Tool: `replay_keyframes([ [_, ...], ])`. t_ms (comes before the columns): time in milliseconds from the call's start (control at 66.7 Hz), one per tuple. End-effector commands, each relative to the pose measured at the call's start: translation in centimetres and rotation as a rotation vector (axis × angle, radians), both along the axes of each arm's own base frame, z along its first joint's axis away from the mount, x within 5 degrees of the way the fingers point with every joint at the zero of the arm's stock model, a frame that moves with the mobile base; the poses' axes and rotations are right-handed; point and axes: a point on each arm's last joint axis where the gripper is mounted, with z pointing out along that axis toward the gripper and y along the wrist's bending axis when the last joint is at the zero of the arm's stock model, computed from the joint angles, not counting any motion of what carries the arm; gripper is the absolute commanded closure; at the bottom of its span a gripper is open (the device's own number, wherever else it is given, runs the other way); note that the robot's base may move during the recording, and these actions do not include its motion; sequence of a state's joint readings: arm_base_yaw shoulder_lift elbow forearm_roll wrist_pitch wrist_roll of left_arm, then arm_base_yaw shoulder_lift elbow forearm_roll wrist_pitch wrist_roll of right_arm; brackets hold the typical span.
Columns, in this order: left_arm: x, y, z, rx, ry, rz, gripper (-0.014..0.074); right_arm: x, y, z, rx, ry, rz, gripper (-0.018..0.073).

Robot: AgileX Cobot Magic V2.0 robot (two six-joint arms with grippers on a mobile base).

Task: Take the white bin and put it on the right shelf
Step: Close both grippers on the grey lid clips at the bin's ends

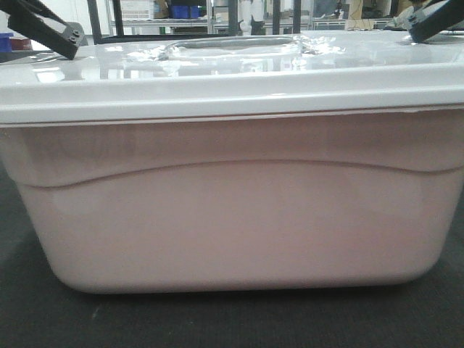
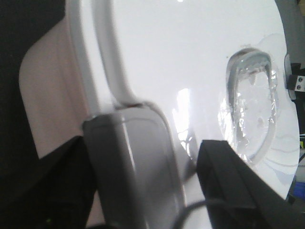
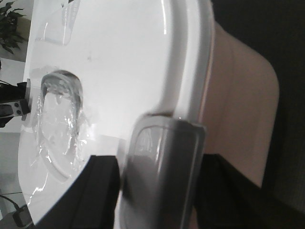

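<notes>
The white bin has a pale, cloudy pink body with one curved ridge line across its side. Its lid is glossy white, streaked with bright reflections, and the recessed handle looks silvery grey. The end latch is shiny grey. The left claw and right claw are black. The surface underneath is dark charcoal. Far behind sit blue crates.

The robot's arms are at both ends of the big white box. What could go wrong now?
The left gripper and right gripper sit only at the grey clips of the white bin. A clip might pop open, or the glossy lid might slip, tilting the bin.
</notes>
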State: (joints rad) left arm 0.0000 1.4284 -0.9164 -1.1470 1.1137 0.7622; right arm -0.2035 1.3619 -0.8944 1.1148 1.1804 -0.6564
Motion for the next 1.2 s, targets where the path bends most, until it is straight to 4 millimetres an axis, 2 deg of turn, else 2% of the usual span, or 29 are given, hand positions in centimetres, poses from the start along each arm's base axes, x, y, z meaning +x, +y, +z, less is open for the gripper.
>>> replay_keyframes([
  [0, -0.21, -0.59, 1.98, -0.092, -0.041, -0.005, 0.0284, -0.73, 0.81, 2.10, 0.119, -0.039, 0.079, 0.0187],
  [360, -0.23, -0.58, 1.95, -0.088, -0.041, -0.006, 0.0357, -0.74, 0.80, 2.06, 0.115, -0.038, 0.080, 0.0187],
  [1185, -0.23, -0.58, 1.95, -0.088, -0.041, -0.006, 0.0357, -0.26, 0.50, 1.60, 0.076, -0.041, 0.043, 0.0187],
])
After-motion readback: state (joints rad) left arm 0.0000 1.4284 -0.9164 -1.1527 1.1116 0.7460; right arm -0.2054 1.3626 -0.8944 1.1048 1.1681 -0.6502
